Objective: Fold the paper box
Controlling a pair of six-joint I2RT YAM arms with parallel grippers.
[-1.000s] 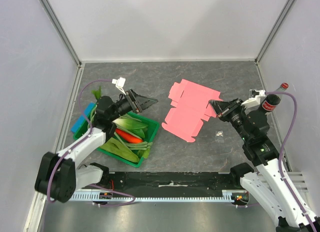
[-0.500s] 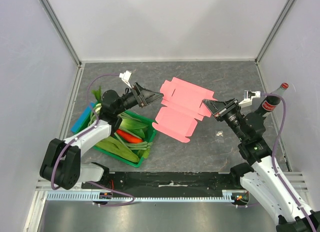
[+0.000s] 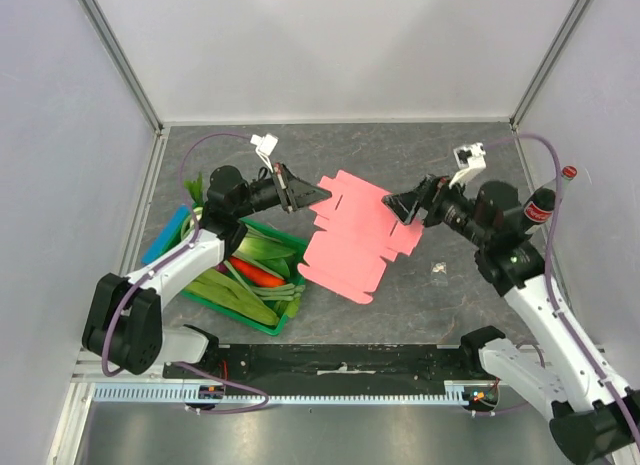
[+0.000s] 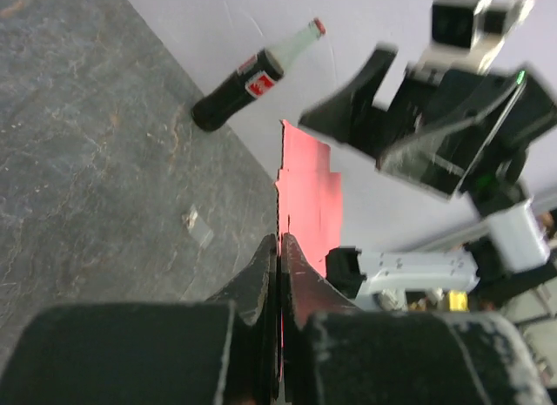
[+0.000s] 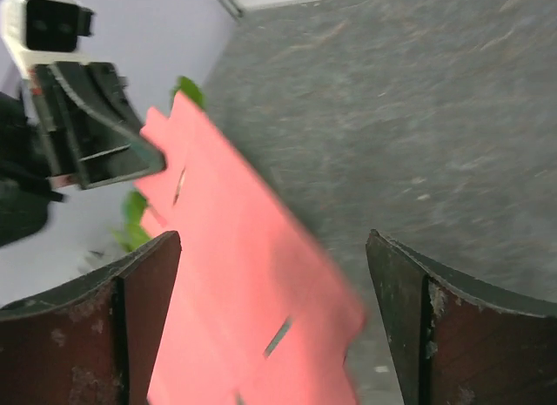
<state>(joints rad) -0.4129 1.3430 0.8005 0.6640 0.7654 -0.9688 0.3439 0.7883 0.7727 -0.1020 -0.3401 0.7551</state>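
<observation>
Pink thin-card paper box [image 3: 352,235] is a flat unfolded cut-out (notched flaps, small slits), lying tilted between both arms over the grey stone-look table [image 3: 450,155]. Left gripper [image 3: 320,194] is pinched tight on its left edge. Right gripper [image 3: 403,207] is spread wide astride the right edge, gripping nothing.

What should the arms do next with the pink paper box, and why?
Probably close the right gripper on the near edge of the paper box: its jaws stand open by that edge, while the left gripper alone pinches the opposite side.
</observation>
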